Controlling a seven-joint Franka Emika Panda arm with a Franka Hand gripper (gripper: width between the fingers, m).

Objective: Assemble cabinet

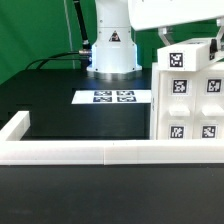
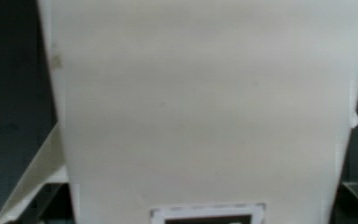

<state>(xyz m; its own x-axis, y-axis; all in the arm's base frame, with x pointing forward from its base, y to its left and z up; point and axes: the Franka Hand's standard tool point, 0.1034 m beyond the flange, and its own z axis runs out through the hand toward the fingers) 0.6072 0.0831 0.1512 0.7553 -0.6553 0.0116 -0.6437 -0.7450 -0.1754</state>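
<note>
The cabinet [image 1: 190, 100] stands upright at the exterior view's right, a tall white box with several black-and-white tags on its faces. My gripper [image 1: 172, 36] is at its top end; only a dark finger and the white hand show there. In the wrist view one white face of a separate block held in my gripper fills nearly the whole picture, with a tag [image 2: 208, 214] at its edge. Dark shapes flank that face at the two lower corners. The fingertips are not clearly seen, but they hold the block.
The marker board [image 1: 113, 97] lies on the black table in front of the robot base [image 1: 110, 45]. A low white rim wall [image 1: 90, 153] runs across the middle of the table and up the exterior view's left side [image 1: 14, 128].
</note>
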